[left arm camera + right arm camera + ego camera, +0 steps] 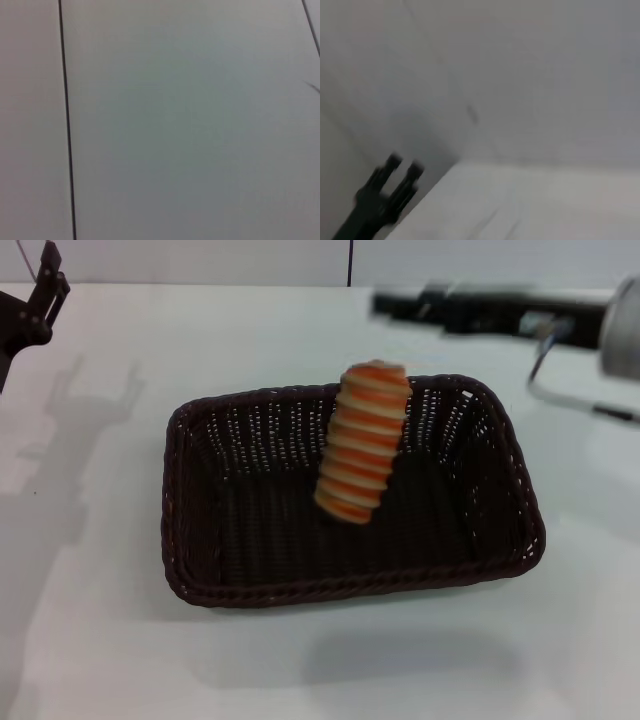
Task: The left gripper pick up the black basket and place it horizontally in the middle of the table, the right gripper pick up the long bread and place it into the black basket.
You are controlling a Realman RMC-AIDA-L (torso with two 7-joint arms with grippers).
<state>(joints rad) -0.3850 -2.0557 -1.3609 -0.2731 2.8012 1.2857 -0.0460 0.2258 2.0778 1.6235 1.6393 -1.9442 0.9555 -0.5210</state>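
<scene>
We see the large rectangular dark woven wicker black basket (250,540) lying lengthwise mid-table on the plain white table (120,640). The orange-and-cream ridged long bread (362,443) stands tilted inside it, touching no gripper. The black left gripper (45,290) sits far left; the right gripper (400,306), beyond the basket, is empty, but whether it is open or closed cannot be judged.

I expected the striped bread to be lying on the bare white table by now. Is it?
No, the orange-and-cream ridged long bread is inside the dark woven wicker basket, tilted with its upper end at the far rim.
</scene>
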